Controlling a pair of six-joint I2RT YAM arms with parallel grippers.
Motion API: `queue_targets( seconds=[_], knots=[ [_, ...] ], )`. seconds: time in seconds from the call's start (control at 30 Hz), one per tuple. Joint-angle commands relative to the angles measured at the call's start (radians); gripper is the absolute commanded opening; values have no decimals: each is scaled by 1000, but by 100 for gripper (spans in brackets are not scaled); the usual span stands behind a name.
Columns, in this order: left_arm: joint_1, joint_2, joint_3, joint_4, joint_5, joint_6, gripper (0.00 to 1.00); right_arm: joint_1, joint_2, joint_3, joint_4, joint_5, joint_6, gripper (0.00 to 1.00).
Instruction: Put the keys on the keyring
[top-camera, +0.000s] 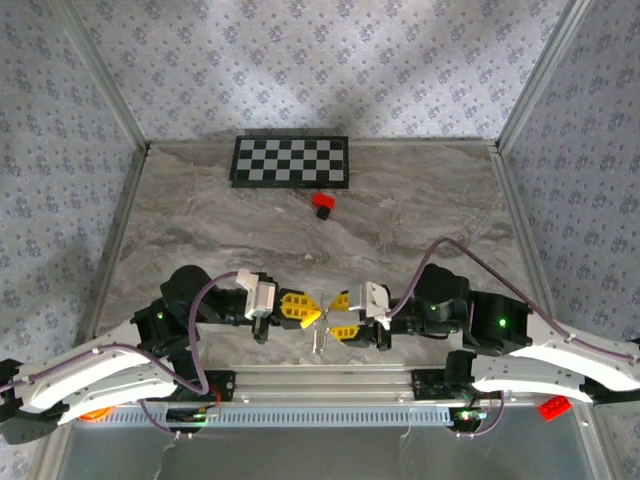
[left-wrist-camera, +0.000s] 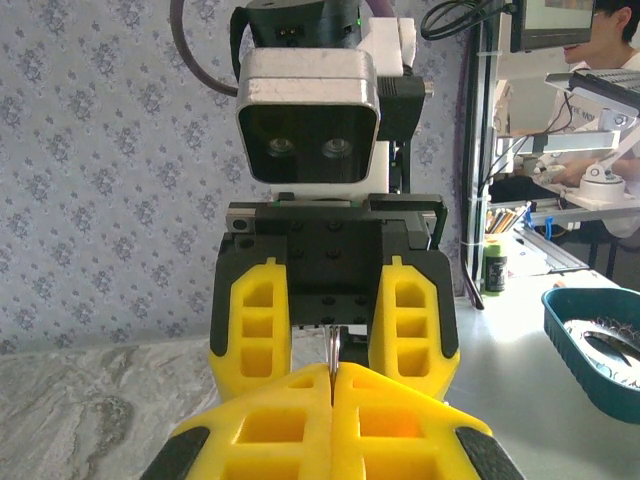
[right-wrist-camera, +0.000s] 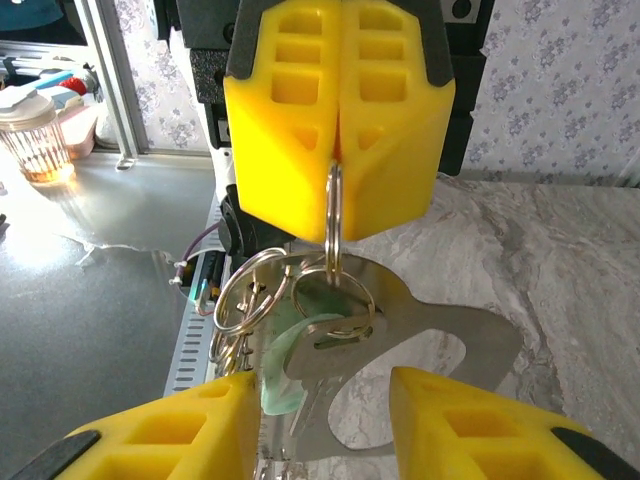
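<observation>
Arms nearest in the top view: left arm (top-camera: 90, 372) and right arm (top-camera: 560, 350) reach inward along the near edge of the bench (top-camera: 200, 230), tools nose to nose. Left tool (top-camera: 312, 311) is clenched, right tool (top-camera: 336, 315) has its yellow fingers apart. The keyring (top-camera: 320, 340) hangs between the two tips. Red block (top-camera: 323, 203) sits well back, just in front of the checkerboard (top-camera: 291, 161). Second red block (top-camera: 553, 407) lies by the right arm's base. Left wrist view: left tool (left-wrist-camera: 332, 378) pinched tight on a thin, edge-on ring of the keyring (left-wrist-camera: 332, 348). Right tool (left-wrist-camera: 336, 310) faces it, fingers (left-wrist-camera: 262, 310) spread either side of that ring, not touching it. Teal basket (left-wrist-camera: 590, 350) at far right. Right wrist view: right tool (right-wrist-camera: 325, 400) released, fingers (right-wrist-camera: 170, 430) standing apart at the bottom. Left tool (right-wrist-camera: 338, 200) is above, grasping the top ring of the keyring (right-wrist-camera: 333, 228). More split rings hang below it with a flat silver plate (right-wrist-camera: 440, 335). The key (right-wrist-camera: 283, 360) shows its mint-green head low in the bunch, in front of the plate, between the right tool's fingers. Can't tell whether it's threaded on a ring or touching a finger.
</observation>
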Motion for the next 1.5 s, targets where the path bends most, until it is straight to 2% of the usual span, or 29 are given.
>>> queue_targets(
  seconds=[0.0,0.37,0.87,1.47],
  knots=[
    [-3,-21,7,65,-12,-10,0,11,-6,-15,53,0,15,38],
    [-2,-32,1,70,-22,-16,0,15,9,-34,88,0,11,38],
    [-2,-46,-9,57,-65,-16,0,11,26,-81,213,30,49,29],
    [-3,-61,-17,51,-72,-10,0,8,-60,-98,165,180,34,4]
  ],
)
